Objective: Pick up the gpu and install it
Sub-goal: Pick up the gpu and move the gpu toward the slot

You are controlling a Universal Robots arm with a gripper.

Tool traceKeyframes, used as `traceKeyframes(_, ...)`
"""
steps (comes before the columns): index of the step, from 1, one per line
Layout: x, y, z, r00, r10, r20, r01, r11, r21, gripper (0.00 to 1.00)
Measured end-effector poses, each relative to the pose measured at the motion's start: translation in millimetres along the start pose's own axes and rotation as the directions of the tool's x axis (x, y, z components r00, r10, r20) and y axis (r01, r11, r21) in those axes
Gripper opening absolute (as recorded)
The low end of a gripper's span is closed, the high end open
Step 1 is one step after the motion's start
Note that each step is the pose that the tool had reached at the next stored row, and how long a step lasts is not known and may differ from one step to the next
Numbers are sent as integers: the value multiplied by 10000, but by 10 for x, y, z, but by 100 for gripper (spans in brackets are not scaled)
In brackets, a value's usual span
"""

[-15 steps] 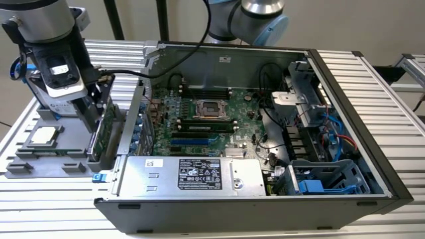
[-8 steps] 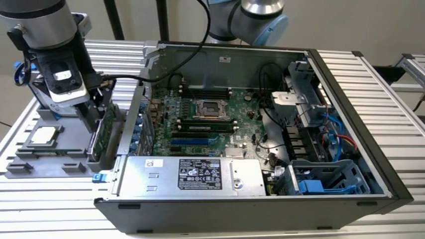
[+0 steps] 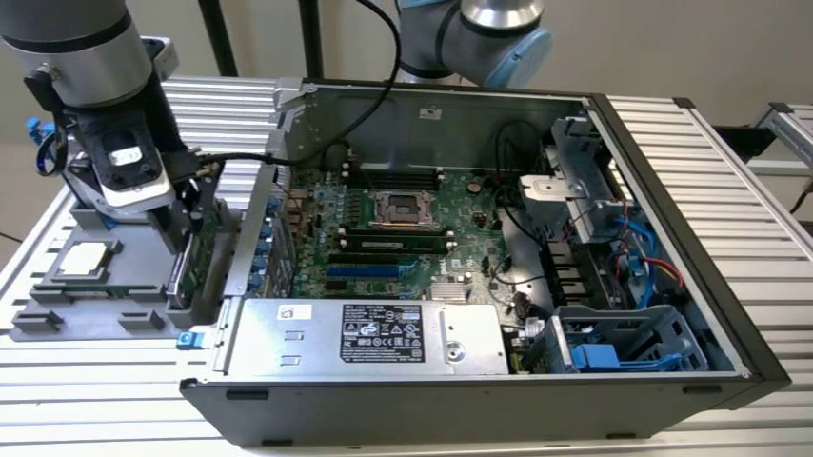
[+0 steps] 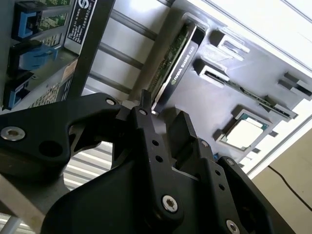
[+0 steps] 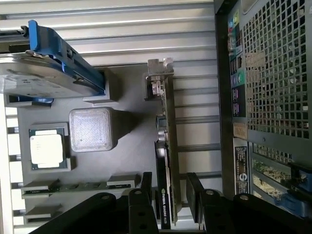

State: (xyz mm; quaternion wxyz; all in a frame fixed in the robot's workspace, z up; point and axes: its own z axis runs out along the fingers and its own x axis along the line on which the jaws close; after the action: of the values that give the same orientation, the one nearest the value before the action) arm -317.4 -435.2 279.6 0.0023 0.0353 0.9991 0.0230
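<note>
Arm [image 3: 79,43] drops in at the exterior view's left, its last link near vertical and the hand [image 3: 175,238] pointing straight down. In both wrist views the hand's two black fingers [image 5: 146,187] [image 4: 145,114] stand parallel and spread apart, with a clear gap between them. Another grey-and-blue joint [image 3: 493,27] of the arm sits at top centre.

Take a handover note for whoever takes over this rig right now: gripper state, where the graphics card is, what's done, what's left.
Gripper: open, one finger on each side of the thin green graphics card with black cooler, not closed on it.
Card: standing on edge in the grey holder tray, beside the open black computer case.
Done: the arm is placed over the card for the grasp.
Left: the whole job, as the card is neither lifted nor installed in the case.
</note>
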Motion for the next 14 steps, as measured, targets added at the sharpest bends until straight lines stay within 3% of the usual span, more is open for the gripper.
traceKeyframes(14, 7, -8, 171, 10000, -1, 9, 1, 10000, 0, 100)
